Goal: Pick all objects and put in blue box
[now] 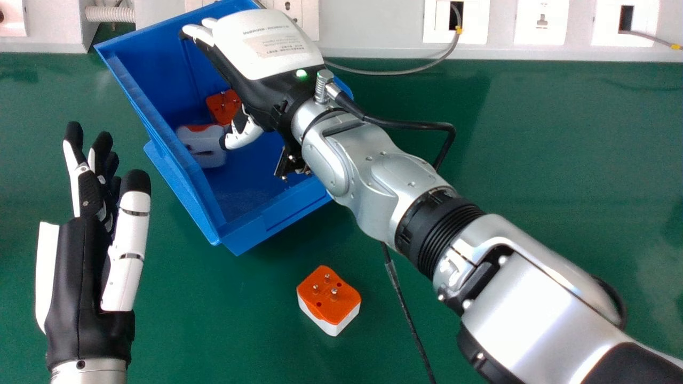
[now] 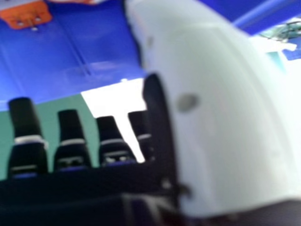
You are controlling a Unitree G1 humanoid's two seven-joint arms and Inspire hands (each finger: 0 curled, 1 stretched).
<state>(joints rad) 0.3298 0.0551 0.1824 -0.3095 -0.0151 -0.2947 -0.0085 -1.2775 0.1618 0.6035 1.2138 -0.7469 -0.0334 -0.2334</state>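
Though near rim [image 1: 155, 26], right fingers [image 1: 199, 34] relaxed.

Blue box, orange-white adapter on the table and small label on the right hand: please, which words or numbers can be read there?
Blue box: none seen.
Orange-white adapter: none seen.
Small label on the back of the right hand: printed lines, too small to read.
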